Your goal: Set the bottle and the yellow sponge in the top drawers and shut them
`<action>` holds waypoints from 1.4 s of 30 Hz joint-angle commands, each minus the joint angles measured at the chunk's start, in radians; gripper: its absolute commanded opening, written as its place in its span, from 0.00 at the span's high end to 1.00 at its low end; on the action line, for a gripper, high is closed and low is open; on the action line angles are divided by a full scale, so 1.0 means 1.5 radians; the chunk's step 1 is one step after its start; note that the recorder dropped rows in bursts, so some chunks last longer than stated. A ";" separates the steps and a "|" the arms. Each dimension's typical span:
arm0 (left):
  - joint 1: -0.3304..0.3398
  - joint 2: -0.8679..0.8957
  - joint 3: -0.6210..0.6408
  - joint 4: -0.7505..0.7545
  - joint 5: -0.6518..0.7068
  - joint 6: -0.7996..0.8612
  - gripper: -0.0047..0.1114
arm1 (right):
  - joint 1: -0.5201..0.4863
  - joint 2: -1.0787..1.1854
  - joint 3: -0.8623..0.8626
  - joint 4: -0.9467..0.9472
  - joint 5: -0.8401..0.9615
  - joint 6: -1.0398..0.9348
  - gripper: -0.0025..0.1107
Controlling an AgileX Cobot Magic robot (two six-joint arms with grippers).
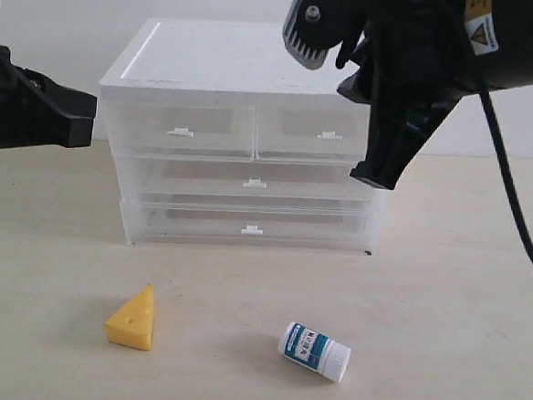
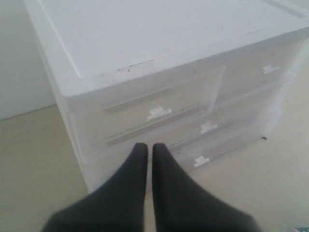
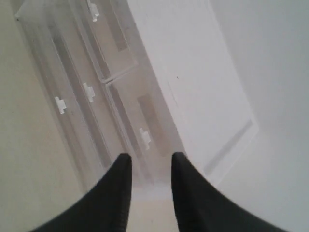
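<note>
The yellow sponge, a cheese-like wedge, lies on the table in front of the drawer unit, left of centre. The bottle lies on its side to its right. Both top drawers, left and right, sit pushed in. My left gripper hovers left of the unit, shut with nothing between its fingers. By the unit's upper right front corner my right gripper hangs open and empty.
The white-topped drawer unit also has two full-width translucent drawers below, both pushed in. A black cable trails down from the right arm. A pale wall stands behind the unit.
</note>
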 commanded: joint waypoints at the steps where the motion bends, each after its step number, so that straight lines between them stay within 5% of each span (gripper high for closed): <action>1: -0.002 0.002 -0.002 0.002 0.003 -0.005 0.93 | -0.022 -0.008 -0.004 0.149 -0.060 -0.118 0.73; 9: -0.002 0.002 -0.002 0.002 0.003 -0.005 0.93 | -0.126 -0.028 0.116 0.478 -0.273 -0.482 0.73; 15: -0.002 0.002 -0.002 0.002 0.003 -0.005 0.93 | -0.118 -0.080 0.243 0.813 -0.541 -0.976 0.73; 20: -0.002 0.002 -0.002 0.002 0.003 -0.005 0.93 | -0.025 -0.073 0.274 0.982 -0.752 -1.238 0.73; 26: -0.002 0.002 -0.002 0.002 0.003 -0.005 0.93 | 0.034 -0.073 0.274 1.050 -0.888 -1.236 0.73; 34: -0.002 0.002 -0.002 0.002 0.003 -0.005 0.93 | 0.057 -0.066 0.274 1.125 -0.887 -1.236 0.73; 42: -0.002 0.002 -0.002 0.002 0.003 -0.005 0.93 | 0.057 -0.013 0.274 1.069 -0.912 -1.238 0.73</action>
